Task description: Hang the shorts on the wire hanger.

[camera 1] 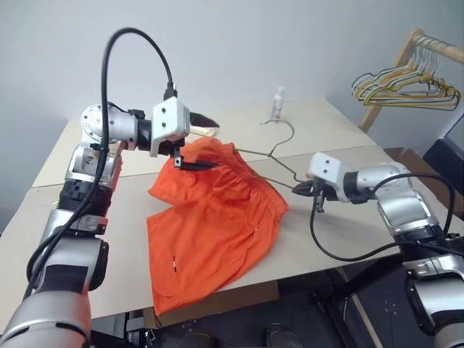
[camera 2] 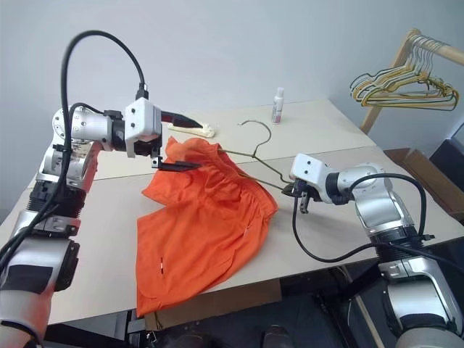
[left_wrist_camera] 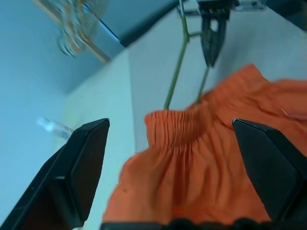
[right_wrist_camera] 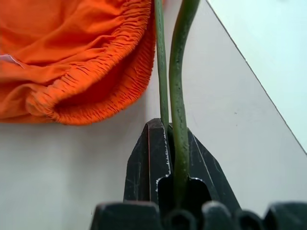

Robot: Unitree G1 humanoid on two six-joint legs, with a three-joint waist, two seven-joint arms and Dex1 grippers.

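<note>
My right gripper (camera 1: 303,190) is clamped on the hanger's (camera 1: 279,150) corner, beside the shorts (camera 1: 210,221) on the table (camera 1: 341,123). My left gripper (camera 1: 197,142) hovers spread wide over their waistband.

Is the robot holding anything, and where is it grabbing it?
The right gripper is shut on the wire hanger, pinching one outer corner of it. The left gripper is open over the shorts, holding nothing.

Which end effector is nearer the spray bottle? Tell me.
Left. The left end effector hovers open over the shorts, close to the spray bottle; the right end effector, shut on the hanger, sits nearer the table's front.
</note>
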